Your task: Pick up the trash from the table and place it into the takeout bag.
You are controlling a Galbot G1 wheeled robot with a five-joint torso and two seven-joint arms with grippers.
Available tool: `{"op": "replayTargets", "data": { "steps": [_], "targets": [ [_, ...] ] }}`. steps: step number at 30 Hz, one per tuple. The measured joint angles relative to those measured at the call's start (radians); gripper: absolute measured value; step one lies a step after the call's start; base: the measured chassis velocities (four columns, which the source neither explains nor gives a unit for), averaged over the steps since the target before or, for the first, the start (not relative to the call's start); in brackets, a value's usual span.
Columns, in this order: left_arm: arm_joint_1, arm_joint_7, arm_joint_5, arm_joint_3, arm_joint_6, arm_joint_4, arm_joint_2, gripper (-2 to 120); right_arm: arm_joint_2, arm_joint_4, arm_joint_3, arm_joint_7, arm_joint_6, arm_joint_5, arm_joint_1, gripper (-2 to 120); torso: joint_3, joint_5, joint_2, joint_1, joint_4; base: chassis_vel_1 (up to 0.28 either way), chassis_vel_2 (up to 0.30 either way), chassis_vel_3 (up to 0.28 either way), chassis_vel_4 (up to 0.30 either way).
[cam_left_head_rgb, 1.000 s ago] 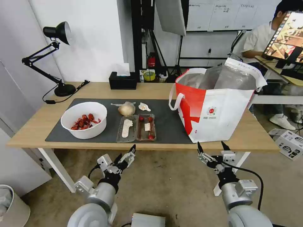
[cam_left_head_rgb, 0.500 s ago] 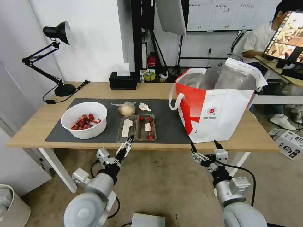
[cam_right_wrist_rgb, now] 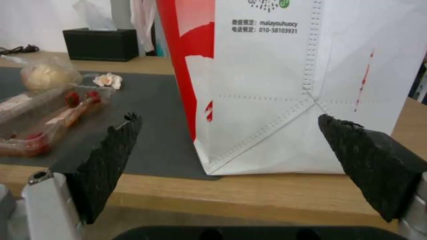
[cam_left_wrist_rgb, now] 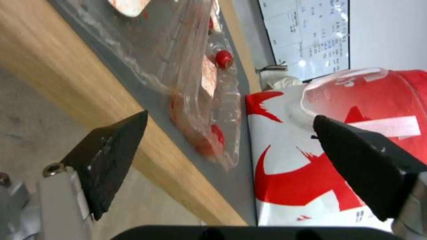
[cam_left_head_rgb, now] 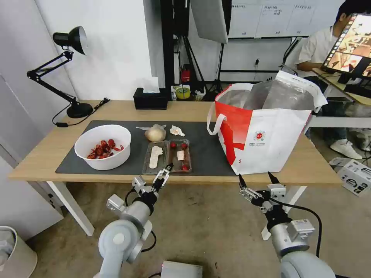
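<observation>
Light wood forms the table [cam_left_head_rgb: 46,154], and a dark grey mat [cam_left_head_rgb: 205,154] is laid along it. On the mat's left part a white bowl [cam_left_head_rgb: 102,146] with red crayfish shells is set. To its right the clear clamshell tray [cam_left_head_rgb: 167,156] with red scraps is seen lying open near the table's front edge, with the knotted clear bag [cam_left_head_rgb: 155,133] and the crumpled tissue [cam_left_head_rgb: 176,131] just behind it. The takeout bag [cam_left_head_rgb: 266,131] — white with a red panel and foil lining — is stood upright on the right part of the table, its mouth open.

The left gripper [cam_left_head_rgb: 163,178] is held at the table's front edge, just in front of the tray, its tips raised to about tabletop height; in the left wrist view its fingers [cam_left_wrist_rgb: 106,160] are spread wide with the tray framed between them, nothing being held. The right gripper [cam_left_head_rgb: 256,180] is held above tabletop height in front of the takeout bag — its fingers [cam_right_wrist_rgb: 104,163] likewise spread apart and empty, the bag's white front wall being framed between them in the right wrist view.
</observation>
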Motion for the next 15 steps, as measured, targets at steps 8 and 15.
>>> {"op": "replayTargets", "data": {
  "steps": [8, 15],
  "targets": [
    [-0.031, -0.005, -0.013, -0.006, -0.001, 0.024, 0.01, 100, -0.002, 0.0, 0.004, 0.0, 0.0, 0.0, -0.001, 100, 0.0, 0.0, 0.0, 0.0, 0.0, 0.0, 0.0, 0.0, 0.0],
    [-0.047, -0.006, -0.018, -0.01, -0.003, 0.041, 0.015, 100, -0.004, 0.0, 0.006, 0.0, 0.0, 0.001, -0.001, 100, 0.0, 0.0, 0.0, 0.0, 0.0, 0.0, 0.0, 0.0, 0.0]
  ]
}}
